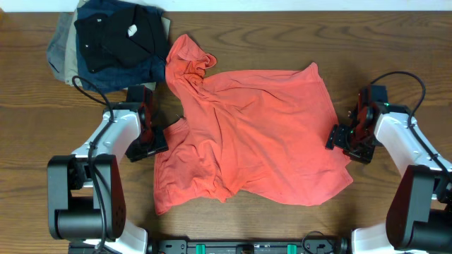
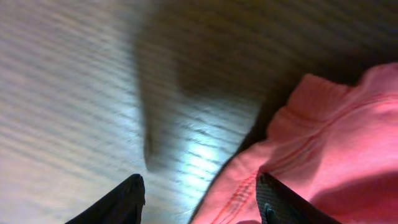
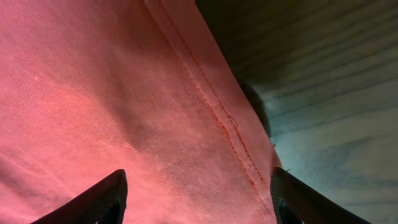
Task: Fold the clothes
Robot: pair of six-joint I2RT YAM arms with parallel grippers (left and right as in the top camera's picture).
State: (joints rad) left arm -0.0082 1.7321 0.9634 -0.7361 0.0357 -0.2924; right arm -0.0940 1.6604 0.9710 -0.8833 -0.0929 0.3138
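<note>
The clothes, a coral-red T-shirt (image 1: 247, 141), lie crumpled and partly spread in the middle of the wooden table, with one part bunched toward the back left. My left gripper (image 1: 167, 132) sits low at the shirt's left edge. In the left wrist view it (image 2: 199, 200) is open, with a stitched hem (image 2: 292, 162) lying under the right finger (image 2: 273, 199) and bare wood under the left one. My right gripper (image 1: 337, 138) is at the shirt's right edge. In the right wrist view it (image 3: 199, 194) is open, straddling the shirt's hem (image 3: 217, 118) just above the cloth.
A pile of black, navy and tan garments (image 1: 113, 39) lies at the back left, touching the shirt's bunched part. The table's far edge (image 1: 282, 8) runs along the top. Bare wood (image 1: 395, 49) shows at the back right.
</note>
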